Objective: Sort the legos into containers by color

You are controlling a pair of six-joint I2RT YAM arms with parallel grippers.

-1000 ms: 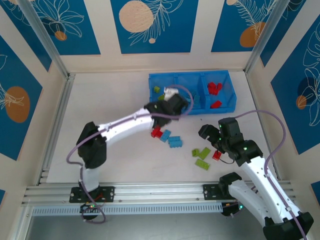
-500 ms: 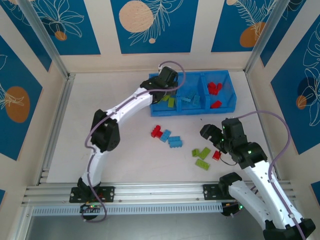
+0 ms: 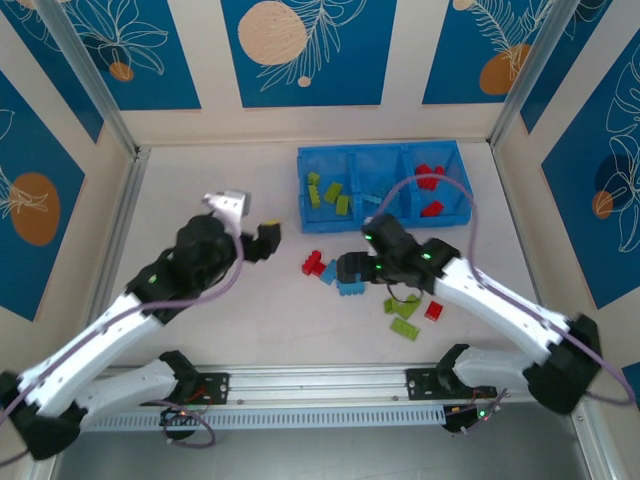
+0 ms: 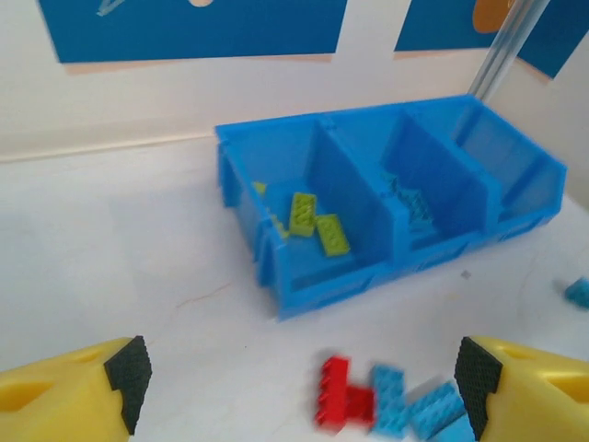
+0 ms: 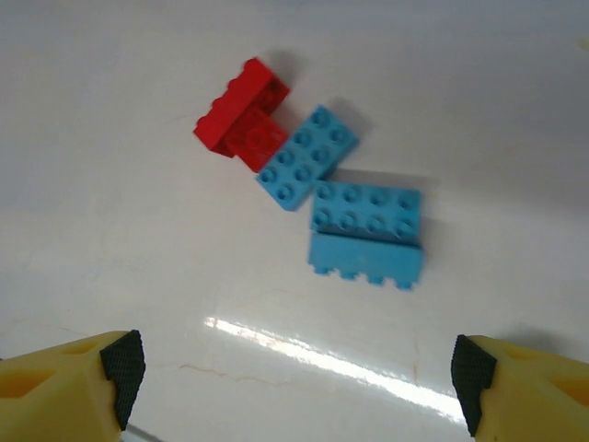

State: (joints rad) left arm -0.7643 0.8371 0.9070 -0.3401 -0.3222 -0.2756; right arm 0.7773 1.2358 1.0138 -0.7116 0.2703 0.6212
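Swung in over red and light-blue studded plastic bricks loose on the white bench, with the right tool spread and empty. Drawn back from the blue three-compartment plastic tray, with the left tool likewise apart, holding nothing. Probably next: a red pick for the right compartment.
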